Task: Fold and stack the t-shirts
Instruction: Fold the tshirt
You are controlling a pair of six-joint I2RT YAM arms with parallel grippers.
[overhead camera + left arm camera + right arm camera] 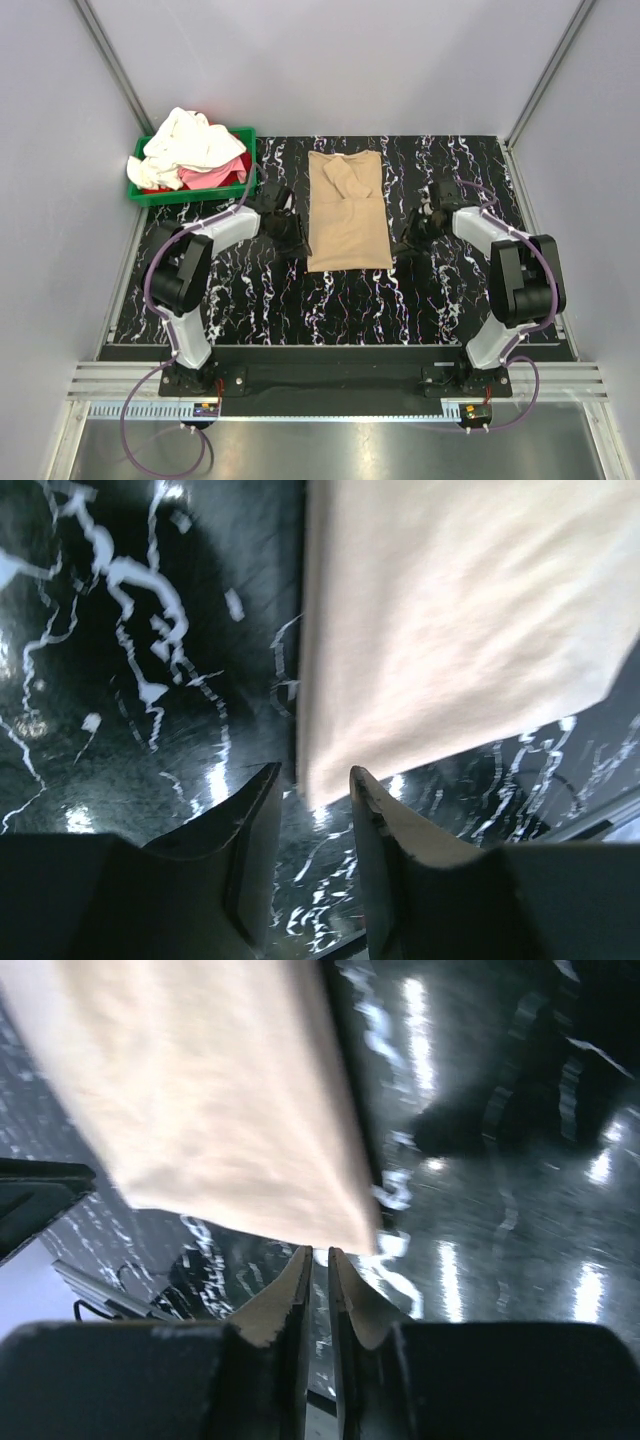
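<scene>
On the black marbled table (250,300), the tan-khaki cotton t-shirt (348,212) is laid flat, sides folded inward. It is flanked by the left gripper (312,785), jaws parted and empty, and the right gripper (316,1260), nearly closed on nothing, apparently positioned for the next fold.

The flat, folded fabric t-shirt (348,213) is plain tan-khaki, with no print. The surface (240,300) is glossy black, veined with white marbling. At the far left, the small plastic bin (190,193) is green; the crumpled fabric shirt (185,145) heaped in it is cream-white, over a pink-red shirt (215,176). The arms are black and white, their cables purple.
</scene>
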